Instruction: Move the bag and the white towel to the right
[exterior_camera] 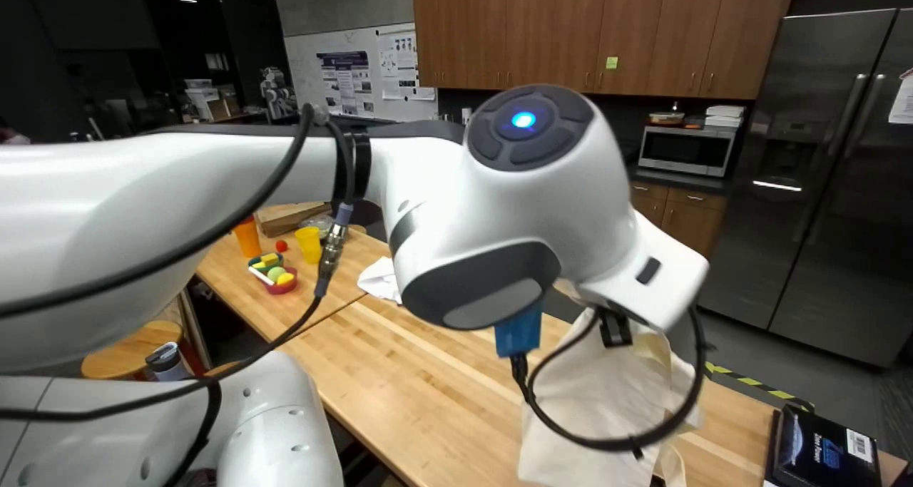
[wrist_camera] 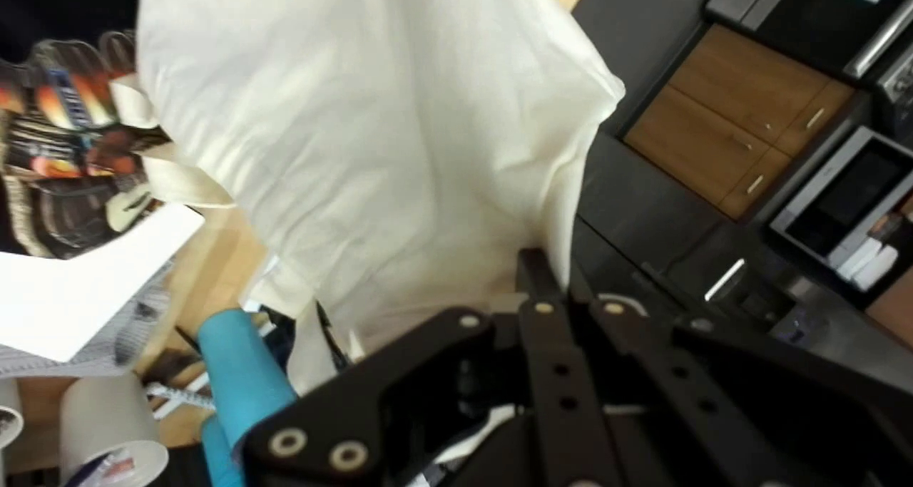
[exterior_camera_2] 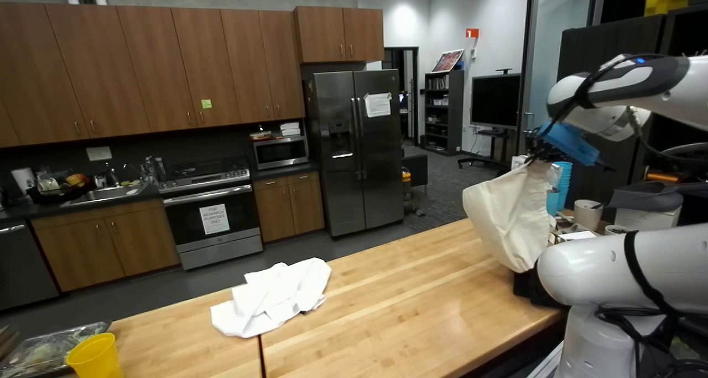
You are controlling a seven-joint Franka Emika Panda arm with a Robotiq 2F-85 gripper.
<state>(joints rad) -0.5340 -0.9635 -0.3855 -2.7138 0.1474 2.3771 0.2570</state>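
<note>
Cream-beige cloth tote (exterior_camera_2: 506, 217), pinched in the closed black gripper (wrist_camera: 560, 277), hangs at two o'clock from the white cloth towel (exterior_camera_2: 271, 298) in an exterior view — loose straps (wrist_camera: 187, 182) could snag a round blue cup (wrist_camera: 242, 366).

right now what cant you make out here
White towel, in an exterior view: partly hidden by the robot arm.
Bag, wrist view: cut off by the top edge.
Yellow cup, in an exterior view: base cut off by bottom edge.
Fridge notice, in an exterior view: print too small.
</note>
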